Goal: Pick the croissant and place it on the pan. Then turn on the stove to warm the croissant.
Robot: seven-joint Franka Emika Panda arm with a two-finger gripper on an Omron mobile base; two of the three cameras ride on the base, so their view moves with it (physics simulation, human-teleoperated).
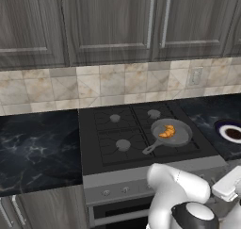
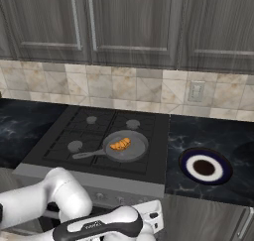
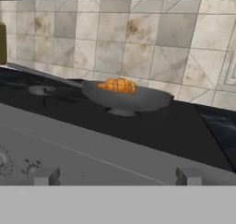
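— So, how is the arm posed?
— It is folded low in front of the stove [image 1: 141, 134], the hand down at the grey front panel [image 3: 92, 158], level with the knobs [image 3: 189, 176]. Whether the pincer is open or closed I cannot tell.
— And the croissant [image 1: 167, 131]?
— It lies in the pan [image 1: 181, 137], on the stove's front right burner, handle toward the front left.
— Anything beside it?
— A dark plate [image 2: 206, 166] with a white ring inside its rim on the black marble desk [image 2: 218, 136], right of the stove and apart from it.
— Any writing?
— Faint markings on the forearm in the right base view and by a knob, too small to read
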